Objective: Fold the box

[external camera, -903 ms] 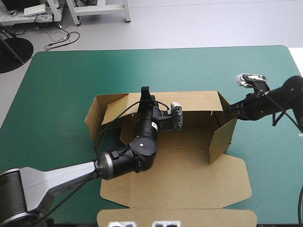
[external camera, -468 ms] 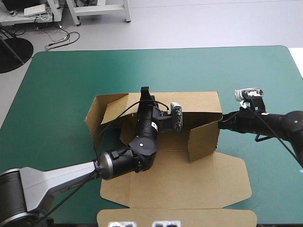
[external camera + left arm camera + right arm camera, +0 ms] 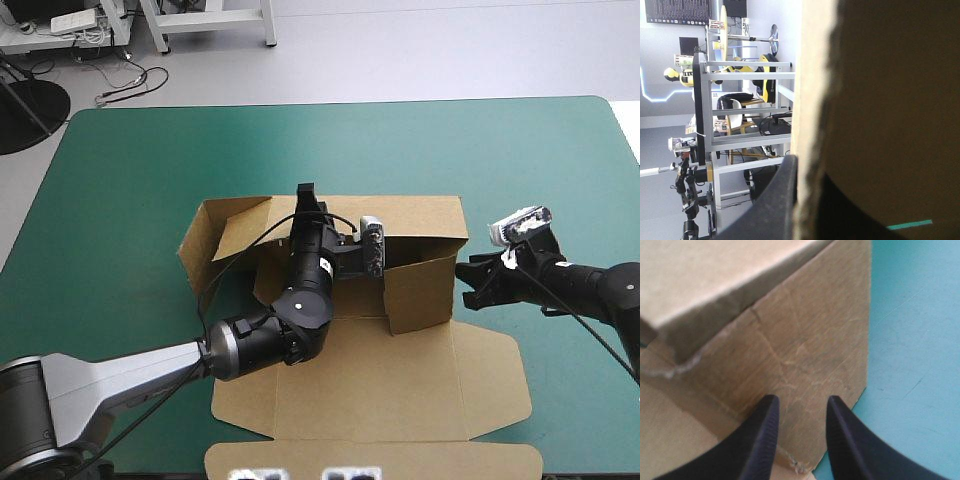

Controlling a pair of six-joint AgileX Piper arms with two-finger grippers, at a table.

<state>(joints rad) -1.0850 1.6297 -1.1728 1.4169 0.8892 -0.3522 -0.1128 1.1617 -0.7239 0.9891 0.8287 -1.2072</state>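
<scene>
High view: near the middle of the teal-green table (image 3: 120, 200), the brown box (image 3: 240, 235), lid (image 3: 400, 385) flat on the near side, walls partly raised. Clamped at the back wall (image 3: 420, 215) by the left gripper (image 3: 307, 193), probably to keep that wall upright. Met at the right side wall (image 3: 420, 295) by the right gripper (image 3: 468, 283), jaws released and apart, seemingly to fold it inward.

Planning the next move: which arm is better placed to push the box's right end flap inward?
Right. The right gripper sits just outside that flap, jaws open and pointed at it. The left gripper is shut on the far wall of the box, likely steadying it.
</scene>
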